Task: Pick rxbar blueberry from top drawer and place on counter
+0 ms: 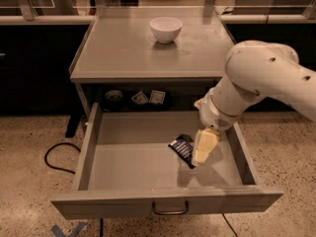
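Note:
The top drawer (98, 147) is pulled open below the counter (123, 48). The rxbar blueberry (179, 148), a dark navy bar, lies flat on the drawer floor right of its middle. My gripper (201, 154) hangs over the drawer from the white arm (256, 78) on the right. Its cream fingers (205, 145) point down, right beside the bar's right end and covering part of it. I cannot tell if it touches the bar.
A white bowl (166, 29) stands at the back of the counter. Two small white-labelled packets (149, 98) and a dark round object (114, 96) lie on the shelf behind the drawer. A black cable (54, 154) lies on the floor at left.

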`<state>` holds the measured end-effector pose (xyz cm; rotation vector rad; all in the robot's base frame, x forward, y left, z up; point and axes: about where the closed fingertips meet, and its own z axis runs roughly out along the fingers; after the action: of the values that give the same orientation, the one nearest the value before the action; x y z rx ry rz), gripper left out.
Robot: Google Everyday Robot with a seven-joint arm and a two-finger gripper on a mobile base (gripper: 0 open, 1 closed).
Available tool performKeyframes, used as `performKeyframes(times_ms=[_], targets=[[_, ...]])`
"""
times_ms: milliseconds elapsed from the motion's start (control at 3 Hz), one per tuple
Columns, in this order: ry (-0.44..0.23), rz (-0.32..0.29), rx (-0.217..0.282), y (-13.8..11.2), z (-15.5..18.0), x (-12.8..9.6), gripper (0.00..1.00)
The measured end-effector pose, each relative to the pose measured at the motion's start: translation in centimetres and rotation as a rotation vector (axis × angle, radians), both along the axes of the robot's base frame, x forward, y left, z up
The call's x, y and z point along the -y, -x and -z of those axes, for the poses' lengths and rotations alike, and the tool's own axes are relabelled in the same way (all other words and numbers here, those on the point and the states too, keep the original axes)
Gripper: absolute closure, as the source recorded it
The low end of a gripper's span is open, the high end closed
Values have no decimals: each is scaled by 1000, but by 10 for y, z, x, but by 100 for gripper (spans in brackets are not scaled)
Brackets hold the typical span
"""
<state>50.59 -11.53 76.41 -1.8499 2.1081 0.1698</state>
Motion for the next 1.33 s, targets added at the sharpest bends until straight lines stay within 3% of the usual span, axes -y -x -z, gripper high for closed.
performKeyframes(times_ms=[333, 667, 1000, 1333], targets=[[-22, 14, 54, -14, -5, -5, 0], [-40, 73, 58, -28, 16, 1, 0], [-134, 155, 83, -85, 65, 5, 0], [-134, 155, 84, -85, 64, 5, 0]])
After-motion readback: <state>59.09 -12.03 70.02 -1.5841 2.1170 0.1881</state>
